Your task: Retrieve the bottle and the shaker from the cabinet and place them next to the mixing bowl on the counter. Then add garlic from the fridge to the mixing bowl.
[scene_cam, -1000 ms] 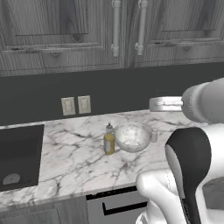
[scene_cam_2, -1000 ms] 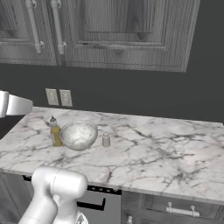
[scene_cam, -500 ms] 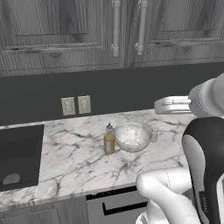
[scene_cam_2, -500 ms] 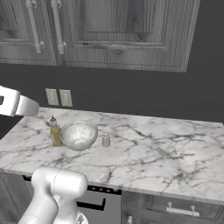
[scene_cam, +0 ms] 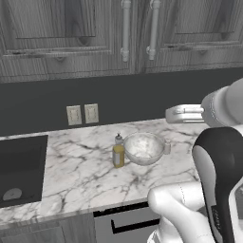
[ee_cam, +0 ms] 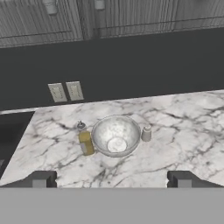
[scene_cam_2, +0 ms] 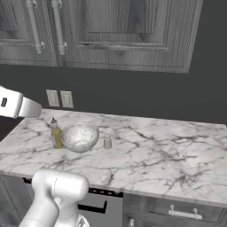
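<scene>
Bottle (scene_cam: 118, 153) and shaker (scene_cam_2: 107, 142) both stand upright on the counter (scene_cam_2: 168, 155), one just beside each side of the bowl (scene_cam: 144, 148) — the cabinet half of the task looks done. Cabinet doors (scene_cam: 71, 33) above are shut.

Change over the last second: the arm's upper part swings in the base views; in the left one the white hand moves slightly right, and in the right one it moves further into frame. Nothing on the counter shifts. The gripper (ee_cam: 111, 179) hangs high and well back from the bowl, tips wide apart, holding nothing.

Reading: the arm is pulling clear of the placed items — most likely the handover to the garlic step. No fridge or garlic in sight, so a drive of the base probably comes first. Bowl appears empty.
</scene>
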